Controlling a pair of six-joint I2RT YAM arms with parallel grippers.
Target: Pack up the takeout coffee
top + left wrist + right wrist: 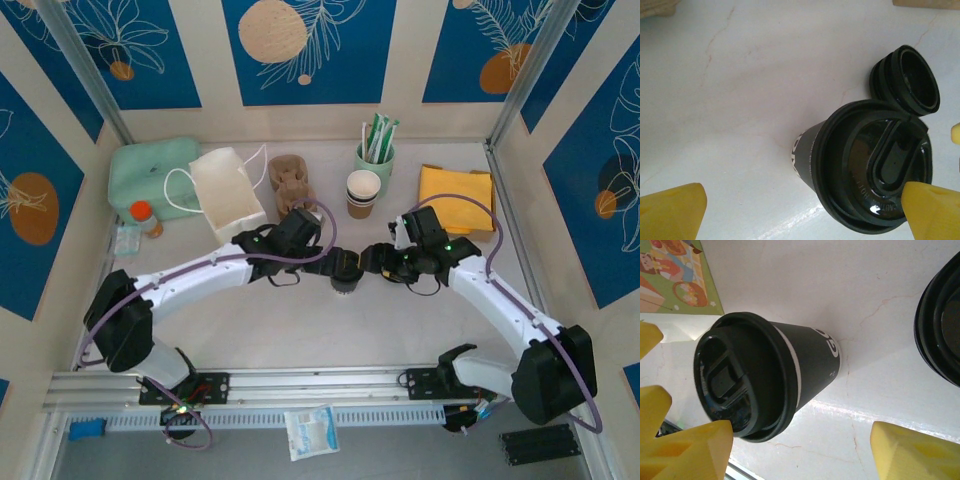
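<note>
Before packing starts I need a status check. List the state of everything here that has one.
coffee cup: upright, lid on.
loose black lids: stacked on the table beside the cup.
paper bag: standing upright.
paper cup stack: nested, lidless.
left gripper: open.
right gripper: open.

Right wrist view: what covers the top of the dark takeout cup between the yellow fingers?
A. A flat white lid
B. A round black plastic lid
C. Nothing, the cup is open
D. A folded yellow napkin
B: the takeout cup wears a round black lid that sits over its rim, with a sip flap moulded into the top.
</note>
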